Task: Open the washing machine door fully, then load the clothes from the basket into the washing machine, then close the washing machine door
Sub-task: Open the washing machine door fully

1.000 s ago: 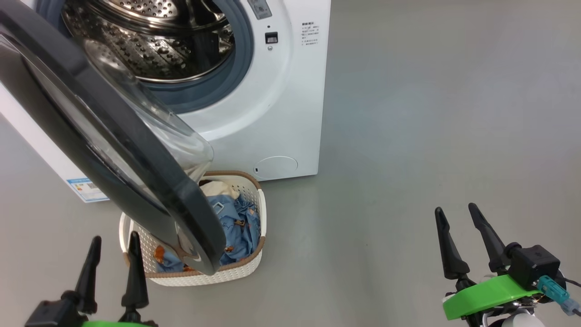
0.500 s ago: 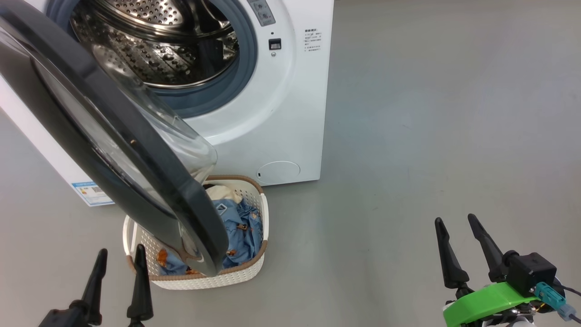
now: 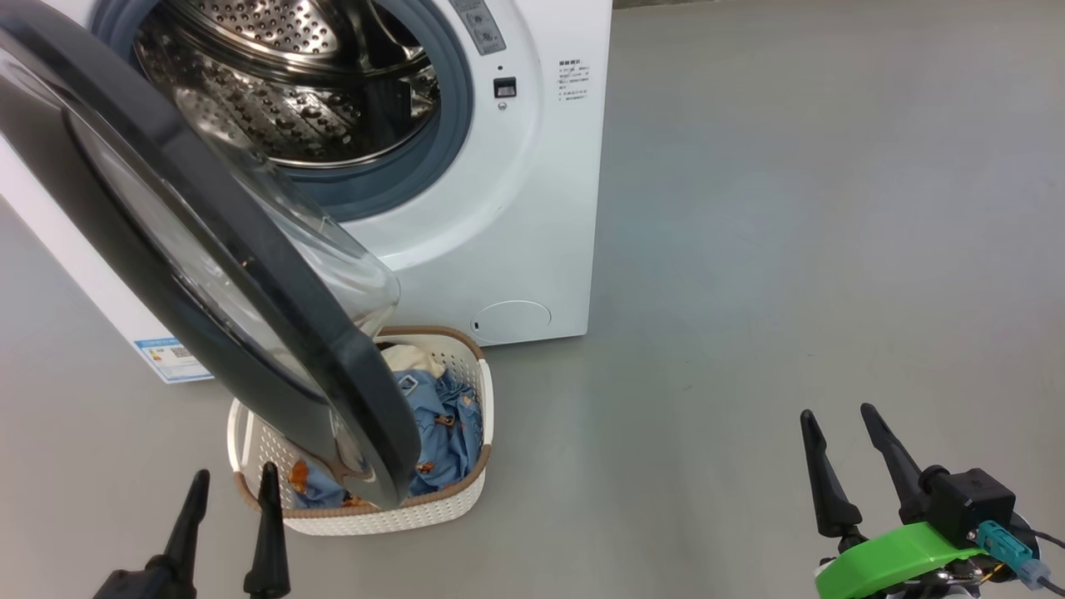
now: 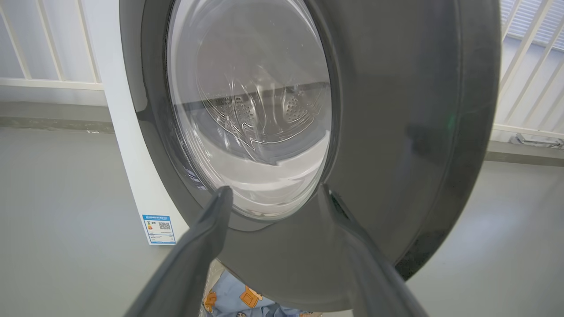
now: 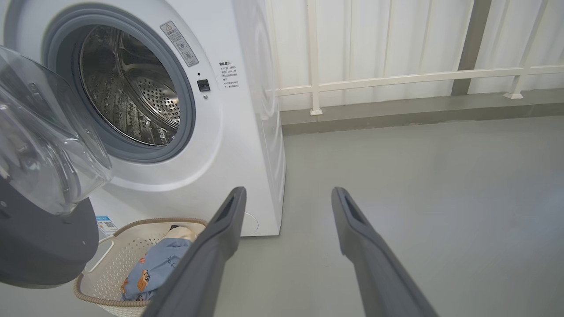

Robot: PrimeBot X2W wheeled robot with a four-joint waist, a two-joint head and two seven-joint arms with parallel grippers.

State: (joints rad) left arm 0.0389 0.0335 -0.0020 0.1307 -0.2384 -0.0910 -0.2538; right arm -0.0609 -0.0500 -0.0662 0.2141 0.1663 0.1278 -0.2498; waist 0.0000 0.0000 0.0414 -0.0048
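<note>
- The washing machine door (image 3: 274,333) hangs half-open over the basket (image 3: 391,520) of clothes (image 3: 445,424).
- The left claw (image 3: 234,472) — wide, empty — faces its outer side from just near; it's the closer one.
- The right claw (image 3: 836,411), wide and empty, sits well right.

The grey floor (image 3: 790,249) carries the washing machine (image 3: 532,208) and, just before it, perhaps touching, the basket (image 3: 416,517).

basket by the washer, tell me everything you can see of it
The basket is small, cream plastic, with perforated walls, a brown woven-look rim and a cut-out handle at its end. It stands upright on the grey floor before the washing machine, holding light-blue printed clothes and a cream piece. The open washing machine door overhangs it, hiding part in the head view.
</note>
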